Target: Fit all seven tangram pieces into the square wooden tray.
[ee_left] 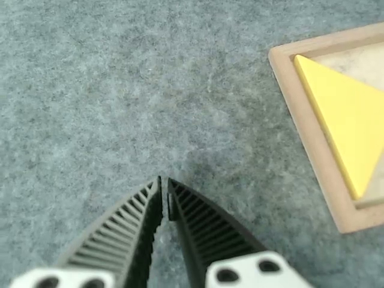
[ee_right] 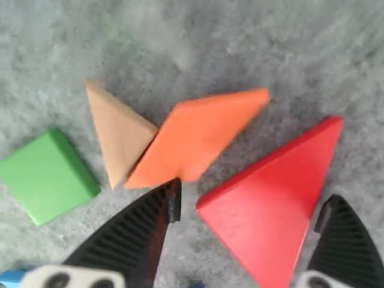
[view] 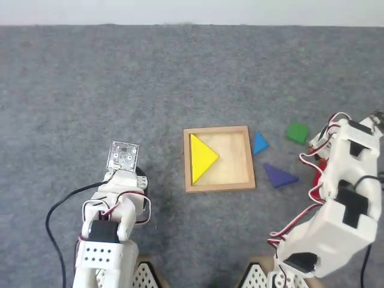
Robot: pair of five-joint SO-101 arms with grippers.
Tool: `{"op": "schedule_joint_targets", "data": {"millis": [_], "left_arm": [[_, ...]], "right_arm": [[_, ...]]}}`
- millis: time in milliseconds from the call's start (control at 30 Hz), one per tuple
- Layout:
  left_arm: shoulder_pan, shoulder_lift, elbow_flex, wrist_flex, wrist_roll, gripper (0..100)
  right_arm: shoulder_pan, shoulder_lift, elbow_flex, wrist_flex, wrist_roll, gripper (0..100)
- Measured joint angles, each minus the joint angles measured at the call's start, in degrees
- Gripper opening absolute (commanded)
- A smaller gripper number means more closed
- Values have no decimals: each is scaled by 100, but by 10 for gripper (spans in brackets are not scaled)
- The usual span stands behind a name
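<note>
The square wooden tray (view: 249,157) lies mid-table with a yellow triangle (view: 201,157) in its left half. To its right lie a small blue triangle (view: 260,143), a green square (view: 297,132) and a purple triangle (view: 279,175). My right gripper (ee_right: 249,207) is open, its fingers either side of a red triangle (ee_right: 276,192) on the carpet. Beside it lie an orange parallelogram (ee_right: 198,138), a tan triangle (ee_right: 117,132) and the green square (ee_right: 48,174). My left gripper (ee_left: 163,183) is shut and empty over bare carpet, left of the tray (ee_left: 312,138) and yellow triangle (ee_left: 348,114).
Grey carpet covers the whole table. The right arm (view: 342,180) stands over the pieces at the far right and hides most of the red, orange and tan ones in the high view. The left arm (view: 117,210) sits at lower left, with open carpet behind.
</note>
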Motion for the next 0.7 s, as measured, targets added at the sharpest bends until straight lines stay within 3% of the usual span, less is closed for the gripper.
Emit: {"op": "schedule_joint_targets", "data": {"millis": [533, 700], "left_arm": [[0, 0, 0, 0, 0, 14], [0, 0, 0, 0, 0, 14]], "right_arm": [[35, 255, -176, 589, 132, 349], [35, 255, -176, 589, 149, 224]]}}
